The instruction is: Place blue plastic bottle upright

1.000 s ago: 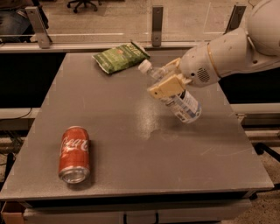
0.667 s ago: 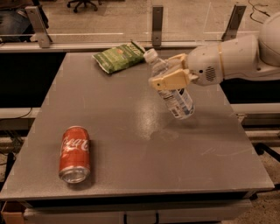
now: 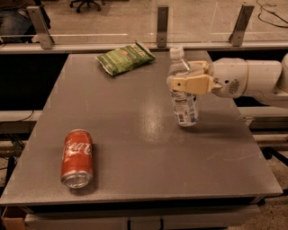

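Over the table (image 3: 135, 179), the end effector (image 3: 184, 75) pinches the near-upright blue plastic bottle (image 3: 184, 107).

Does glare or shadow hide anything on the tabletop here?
Camera view: soft sheen on the table beside the blue plastic bottle, its shadow falling image-right; the gripper, shut around the bottle's upper half, is evenly lit; the red can casts a short shadow; nothing hidden.

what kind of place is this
Probably a robot lab or office test area: a grey table with a glass barrier behind, an office chair base beyond, and the end effector at the table's right side, shut on the blue plastic bottle.
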Controlling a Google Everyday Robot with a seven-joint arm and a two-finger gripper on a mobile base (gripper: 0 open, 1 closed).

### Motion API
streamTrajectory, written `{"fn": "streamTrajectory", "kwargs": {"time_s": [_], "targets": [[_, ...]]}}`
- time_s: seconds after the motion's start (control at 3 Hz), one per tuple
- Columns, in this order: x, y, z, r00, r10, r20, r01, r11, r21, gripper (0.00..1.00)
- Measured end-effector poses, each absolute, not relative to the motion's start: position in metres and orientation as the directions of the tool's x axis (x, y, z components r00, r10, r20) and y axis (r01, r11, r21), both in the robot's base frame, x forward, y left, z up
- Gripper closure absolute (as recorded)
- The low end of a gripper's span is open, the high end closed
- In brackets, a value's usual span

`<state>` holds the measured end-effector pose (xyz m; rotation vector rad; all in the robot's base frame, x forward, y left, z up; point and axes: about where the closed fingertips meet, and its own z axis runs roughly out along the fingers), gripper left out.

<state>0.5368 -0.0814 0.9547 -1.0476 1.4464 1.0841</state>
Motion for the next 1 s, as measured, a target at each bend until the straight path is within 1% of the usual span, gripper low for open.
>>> {"fn": "streamTrajectory", "kwargs": {"time_s": [0.33, 0.67, 1.0], "targets": [[0.534, -0.098, 0.952, -0.125, 0.042, -0.991, -0.972, 0.197, 0.131, 1.0], [0.528, -0.111, 0.951, -0.089, 0.109, -0.99, -0.98, 0.166, 0.107, 0.82], [0.518, -0.118, 0.948, -0.027, 0.144, -0.989, -0.991, 0.125, 0.045, 0.59]]}}
